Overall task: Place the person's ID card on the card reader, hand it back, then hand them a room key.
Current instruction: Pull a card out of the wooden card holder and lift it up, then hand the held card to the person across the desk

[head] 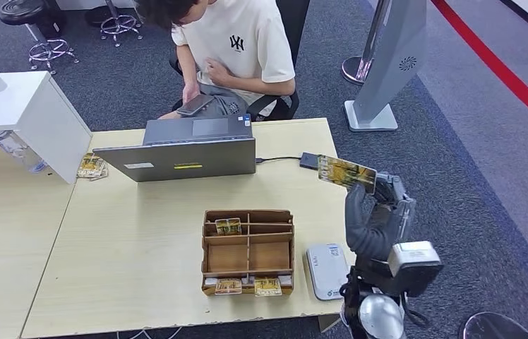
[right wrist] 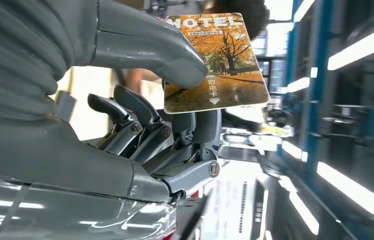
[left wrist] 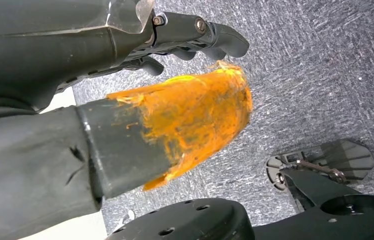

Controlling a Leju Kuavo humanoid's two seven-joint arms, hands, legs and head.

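White box (head: 25,116) at the far left of the table (head: 134,247), a plastic bottle (head: 15,150) beside it and a few cards (head: 92,167) lying at its foot. Grey laptop (head: 189,150) open at the table's far edge, a seated person (head: 236,49) behind it with a phone (head: 194,105) in hand. Mid-table, a cardboard tray (head: 248,251) with compartments; one card stands in a far compartment, two in the near row. Just right of the tray, the white card reader (head: 327,271) lies flat near the table's edge, nothing on it. A cable runs from the laptop to a small black box (head: 308,159). Right hand (head: 373,212) raised past the table's right edge, pinching the room key (head: 346,173) between thumb and fingers; the key (right wrist: 216,62) shows autumn trees and the word HOTEL. Left hand (left wrist: 125,100) hangs over grey carpet, thumb tip wrapped in orange; whether its fingers are spread or curled cannot be told.
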